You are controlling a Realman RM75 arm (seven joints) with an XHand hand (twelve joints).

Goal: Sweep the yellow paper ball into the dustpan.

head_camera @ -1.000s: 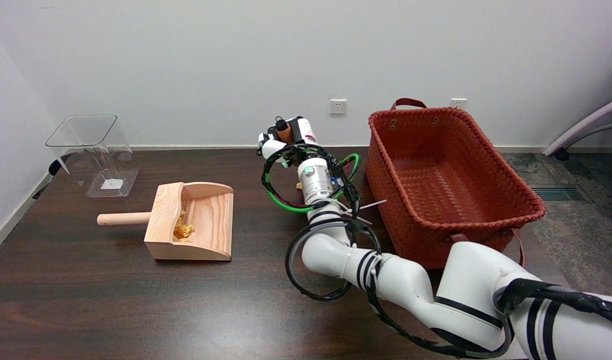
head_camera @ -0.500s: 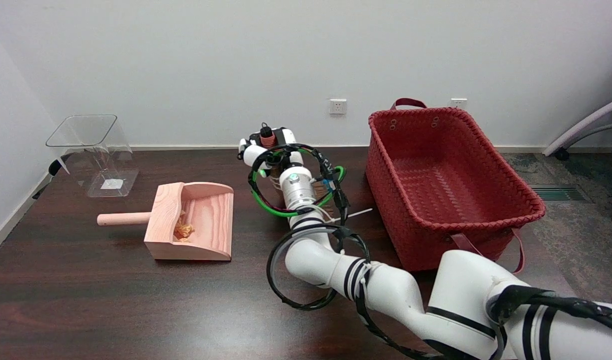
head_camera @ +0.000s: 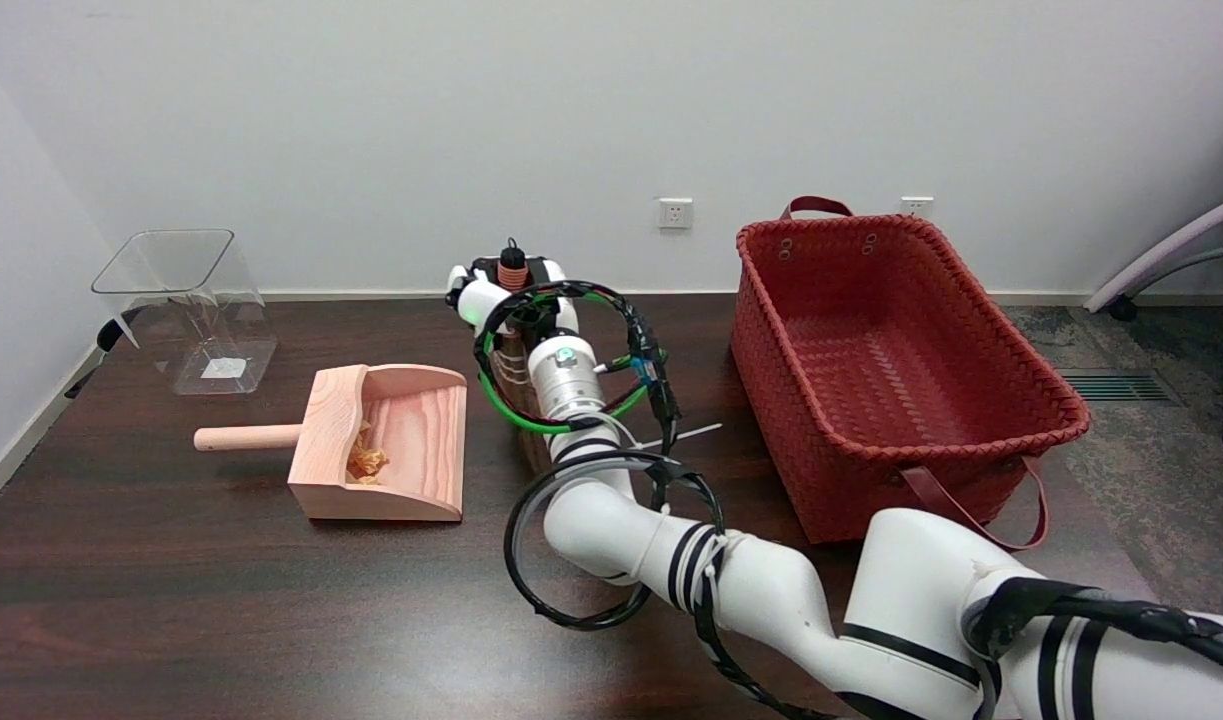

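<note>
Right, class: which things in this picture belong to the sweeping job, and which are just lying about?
Belonging to the job:
- yellow paper ball, lying inside the dustpan
- wooden dustpan
- brush, mostly hidden behind the arm
- right hand, over the brush

Just lying about:
- red woven basket
- clear plastic container
- dark table
</note>
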